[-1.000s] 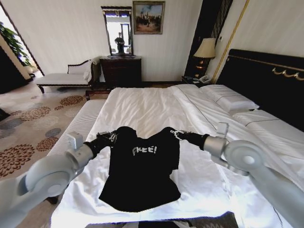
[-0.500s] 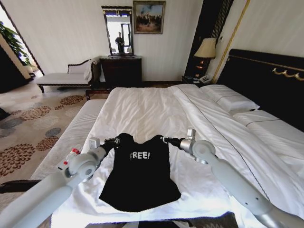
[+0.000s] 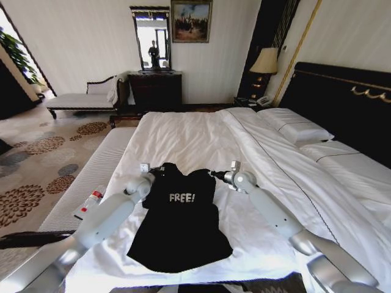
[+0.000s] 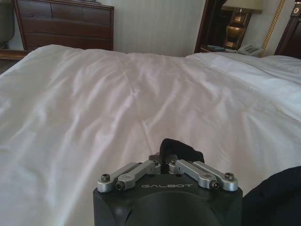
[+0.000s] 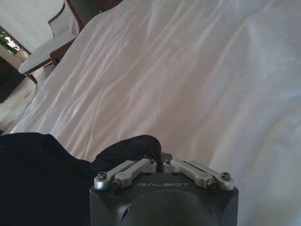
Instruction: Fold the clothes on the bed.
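Note:
The clothes are a black T-shirt [image 3: 181, 226] with white "FREE!" lettering, lying on the white bed [image 3: 189, 137] near its foot. My left gripper [image 3: 161, 171] is shut on the shirt's left shoulder, and a bunch of black fabric [image 4: 181, 150] shows between its fingers. My right gripper [image 3: 213, 175] is shut on the right shoulder; black cloth [image 5: 127, 147] is pinched at its tips. Both arms reach far forward, holding the top edge stretched just above the sheet. The lower half of the shirt rests flat.
A striped white bench [image 3: 91, 177] runs along the bed's left side, with patterned carpet [image 3: 36, 152] beyond. Pillows [image 3: 299, 129] and the dark headboard [image 3: 342, 104] are at right. A dresser [image 3: 156, 90], a chaise [image 3: 82, 97] and a lamp [image 3: 264, 64] stand by the far wall.
Both arms have stretched forward and carried the shirt's shoulders farther up the bed. The shirt has been drawn out longer and flatter. The grippers have stayed shut on the fabric.

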`<state>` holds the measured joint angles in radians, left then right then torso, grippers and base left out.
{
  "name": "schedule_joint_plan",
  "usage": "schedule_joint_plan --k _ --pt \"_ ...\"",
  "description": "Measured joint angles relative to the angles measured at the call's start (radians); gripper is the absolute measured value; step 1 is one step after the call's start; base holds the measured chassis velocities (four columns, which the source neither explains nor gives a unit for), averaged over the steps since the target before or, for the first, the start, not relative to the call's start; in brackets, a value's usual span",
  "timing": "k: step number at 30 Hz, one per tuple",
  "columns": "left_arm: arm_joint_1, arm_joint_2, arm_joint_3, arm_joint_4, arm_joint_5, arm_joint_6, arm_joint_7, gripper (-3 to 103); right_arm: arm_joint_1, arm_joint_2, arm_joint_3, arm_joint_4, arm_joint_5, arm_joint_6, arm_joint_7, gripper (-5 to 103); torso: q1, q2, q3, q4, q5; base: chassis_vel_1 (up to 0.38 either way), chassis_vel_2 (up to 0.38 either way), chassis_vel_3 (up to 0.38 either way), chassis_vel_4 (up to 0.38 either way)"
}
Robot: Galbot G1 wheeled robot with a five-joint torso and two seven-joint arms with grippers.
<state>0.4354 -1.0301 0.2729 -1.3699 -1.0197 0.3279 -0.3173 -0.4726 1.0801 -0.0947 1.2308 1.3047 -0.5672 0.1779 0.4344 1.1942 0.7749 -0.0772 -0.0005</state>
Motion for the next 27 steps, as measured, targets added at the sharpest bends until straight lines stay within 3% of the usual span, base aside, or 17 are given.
schedule_joint_plan --k 4,10,13,19,27 --pt "-0.096 -0.102 0.028 0.218 0.036 -0.013 0.033 2 0.065 0.082 -0.008 -0.178 -0.044 0.029 -0.031 1 0.0 0.0 0.0 0.0004 0.0001 0.0 0.0 0.0 0.0" --pt "-0.161 -0.211 0.039 0.415 0.088 -0.043 0.095 2 0.124 0.121 0.012 -0.311 -0.069 0.076 -0.086 1 0.0 0.0 0.0 0.0006 0.0001 0.0 0.0 0.0 0.0" --pt "-0.217 -0.317 0.043 0.597 0.147 -0.08 0.143 2 0.188 0.144 0.018 -0.429 -0.126 0.138 -0.143 1 0.0 0.0 0.0 -0.0002 -0.0002 0.0 0.0 0.0 0.0" --pt "-0.279 -0.392 0.043 0.759 0.186 -0.113 0.194 2 0.251 0.177 0.033 -0.549 -0.157 0.148 -0.155 1 0.0 0.0 0.0 0.0 0.0 0.0 0.0 0.0 0.0" --pt "-0.306 -0.412 0.008 0.851 0.204 -0.126 0.215 2 0.286 0.226 0.045 -0.639 -0.21 0.167 -0.164 1 0.0 0.0 0.0 0.0002 -0.0002 0.0 0.0 0.0 0.0"
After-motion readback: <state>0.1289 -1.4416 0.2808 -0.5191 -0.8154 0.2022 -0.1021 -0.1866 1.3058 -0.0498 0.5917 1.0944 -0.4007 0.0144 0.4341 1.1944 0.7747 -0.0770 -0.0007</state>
